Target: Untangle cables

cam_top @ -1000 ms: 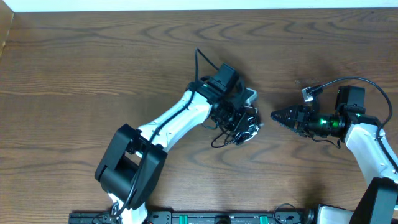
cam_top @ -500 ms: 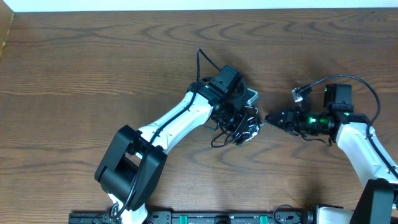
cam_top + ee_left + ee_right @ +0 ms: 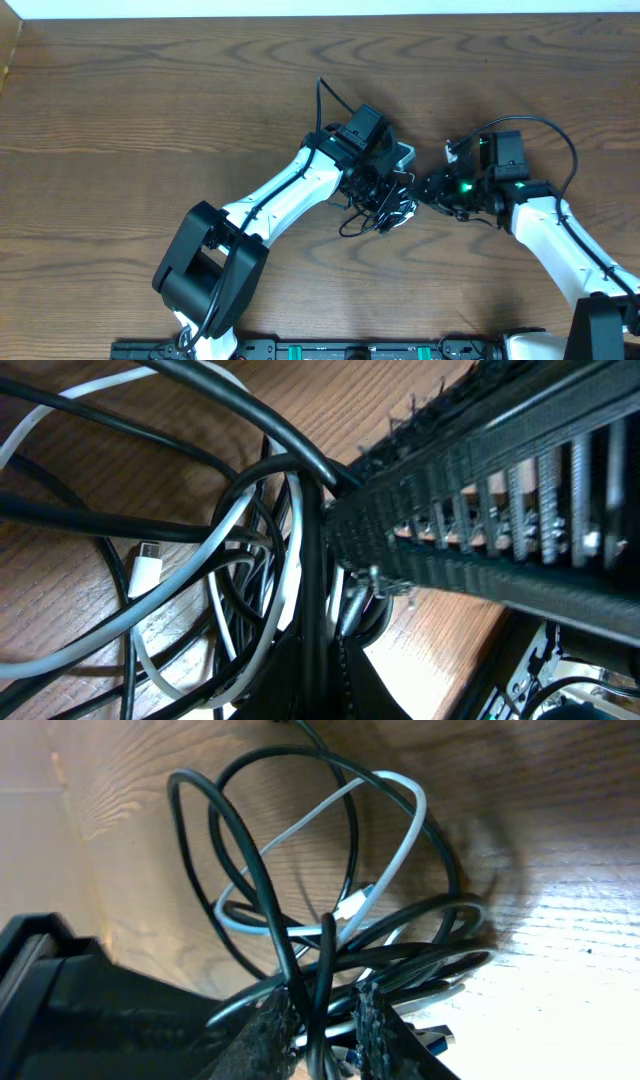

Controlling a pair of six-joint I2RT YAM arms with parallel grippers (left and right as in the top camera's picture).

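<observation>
The black cable (image 3: 352, 228) and the white cable (image 3: 404, 213) hang in one tangle above the table's middle. My left gripper (image 3: 385, 195) holds the tangle up. In the left wrist view its jaws (image 3: 320, 650) are shut on a black cable strand (image 3: 240, 430), with the white cable's plug (image 3: 147, 570) beside it. My right gripper (image 3: 422, 192) reaches into the tangle from the right. In the right wrist view its fingers (image 3: 322, 1015) are apart, with black cable loops (image 3: 240, 850) running between them and the white cable (image 3: 400, 820) beyond.
The wooden table (image 3: 150, 100) has a white strip along its far edge and a black rail (image 3: 350, 350) along the front. Thicker black arm wires (image 3: 560, 135) rise by the left wrist (image 3: 325, 100) and arc over the right wrist.
My right arm has moved left across the table, and its gripper has gone from clear of the tangle to inside its right side. The left arm and the tangle have stayed put.
</observation>
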